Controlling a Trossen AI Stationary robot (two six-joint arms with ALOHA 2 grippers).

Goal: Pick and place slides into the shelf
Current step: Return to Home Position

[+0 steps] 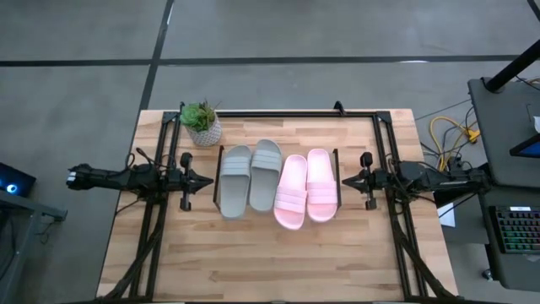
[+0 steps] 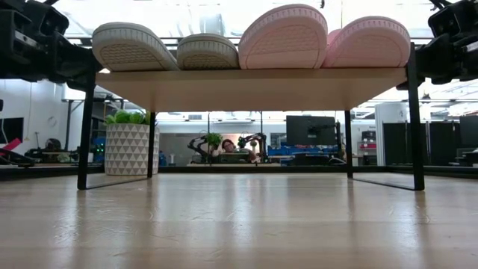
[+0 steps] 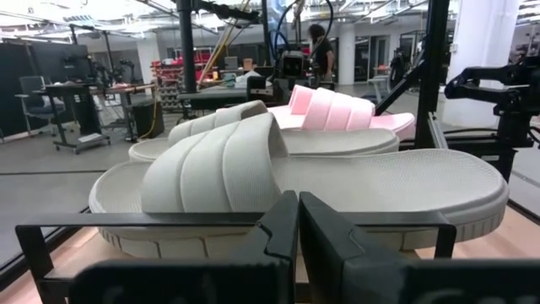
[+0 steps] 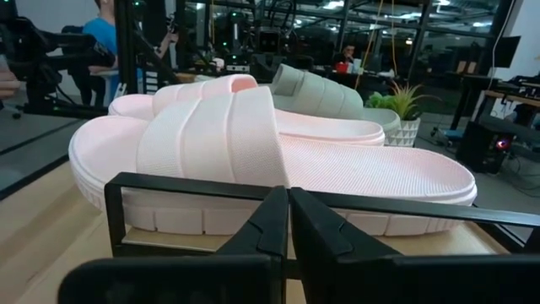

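four slides sit on the shelf (image 1: 218,169), side by side across its wooden board; two grey slides (image 1: 237,181) on the potted-plant side, two pink slides (image 1: 321,184) beside them; the inner pink one touches the inner grey one and lies a little nearer the front edge of the table (image 1: 278,262) than the others; whether it overhangs the board i cannot tell.

left gripper (image 1: 205,181) hangs just beside the shelf's grey end, fingers pressed together on nothing; right gripper (image 1: 345,179) mirrors it at the pink end, likewise closed and empty; both level with the slides and pointing inward at them; both arms lie low along the table's sides.

judgement: the placing looks done; the arms are already drawn back and at rest.

risks from here: each fingertip is close to a thin black end rod of the shelf; a move that swings sideways or dips, rather than going straight out, could clip the rod and shove the light rack; that would jog the slides, and the forward pink one looks likeliest to slip off; soft soles, so a knock would probably skid them rather than tip them; potted plant (image 1: 201,123) stands near the shelf's back corner on the left arm's side; a wide swing there could brush it.
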